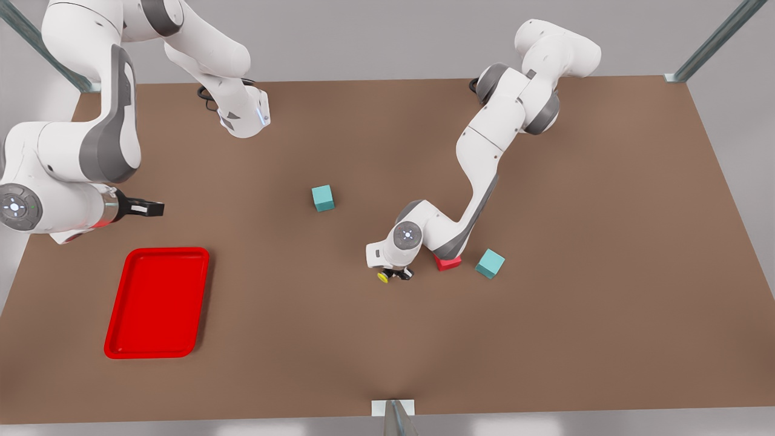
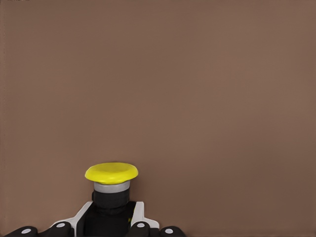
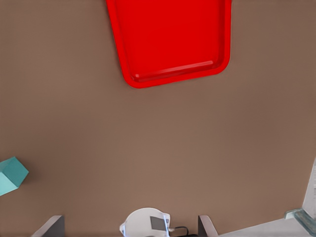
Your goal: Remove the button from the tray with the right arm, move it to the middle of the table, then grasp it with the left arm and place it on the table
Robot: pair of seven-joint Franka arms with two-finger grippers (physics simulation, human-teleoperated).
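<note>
The button (image 1: 384,277), a dark body with a yellow cap (image 2: 111,173), is near the middle of the table (image 1: 545,333). My left gripper (image 1: 398,274) is shut on its body, low over the tabletop, with the cap sticking out past the fingers (image 2: 139,217). The red tray (image 1: 157,303) lies empty at the front view's left, also seen in the right wrist view (image 3: 173,39). My right gripper (image 1: 147,209) hovers beyond the tray's far end, open and holding nothing, with its fingertips (image 3: 51,226) wide apart.
A red cube (image 1: 448,263) sits partly under the left arm's forearm, with a teal cube (image 1: 490,263) beside it. Another teal cube (image 1: 323,198) stands toward the table's middle, also seen in the right wrist view (image 3: 11,175). Grey frame posts stand at the corners.
</note>
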